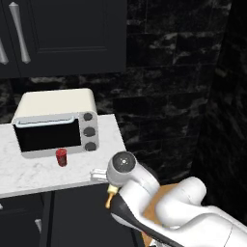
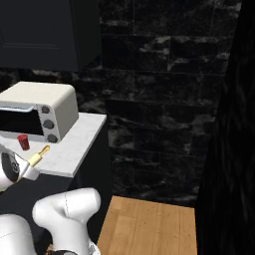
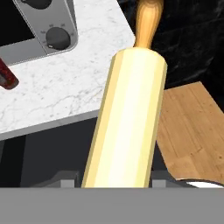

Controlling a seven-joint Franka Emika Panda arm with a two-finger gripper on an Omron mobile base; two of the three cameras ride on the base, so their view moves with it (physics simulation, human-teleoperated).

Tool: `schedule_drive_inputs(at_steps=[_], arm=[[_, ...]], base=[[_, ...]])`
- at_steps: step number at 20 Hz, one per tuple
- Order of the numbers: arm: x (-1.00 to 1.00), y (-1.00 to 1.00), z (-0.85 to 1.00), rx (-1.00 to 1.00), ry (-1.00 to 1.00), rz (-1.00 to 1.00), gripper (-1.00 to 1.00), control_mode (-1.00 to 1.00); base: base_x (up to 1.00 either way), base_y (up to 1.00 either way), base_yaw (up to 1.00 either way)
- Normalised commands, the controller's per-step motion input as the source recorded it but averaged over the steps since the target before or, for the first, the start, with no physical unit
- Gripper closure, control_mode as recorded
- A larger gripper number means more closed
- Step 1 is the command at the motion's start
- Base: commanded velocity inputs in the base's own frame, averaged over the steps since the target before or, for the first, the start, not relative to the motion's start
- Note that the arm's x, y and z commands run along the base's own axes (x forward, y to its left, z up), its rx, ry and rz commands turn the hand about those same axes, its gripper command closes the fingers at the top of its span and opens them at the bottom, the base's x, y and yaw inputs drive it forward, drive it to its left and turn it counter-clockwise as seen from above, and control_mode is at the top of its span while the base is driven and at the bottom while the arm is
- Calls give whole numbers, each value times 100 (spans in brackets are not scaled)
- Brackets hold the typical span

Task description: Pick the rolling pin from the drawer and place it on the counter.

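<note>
The hand (image 3: 116, 183) seems clenched on the rolling pin (image 3: 127, 118), though its fingers are hidden. The pin hangs beside the bench (image 3: 65, 94) edge, near the toaster oven (image 1: 55, 123). Better carry it further over the marble before lowering it flat.

Dim rendered kitchen, flat even light, black walls nearly lost in shadow, soft low-resolution edges, no glare
</note>
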Motion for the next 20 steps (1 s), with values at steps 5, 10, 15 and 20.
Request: schedule_drive_inputs(at_steps=[5,10,15,20], arm=[[42,-54,29,5,3,0,100,-100],[65,-14,6,0,15,0,100,-100],[73,0,-1,0,8,0,100,-100],[73,13,-16,0,7,0,100,-100]], base=[[0,0,0],[0,0,0],[0,0,0],[0,0,0]])
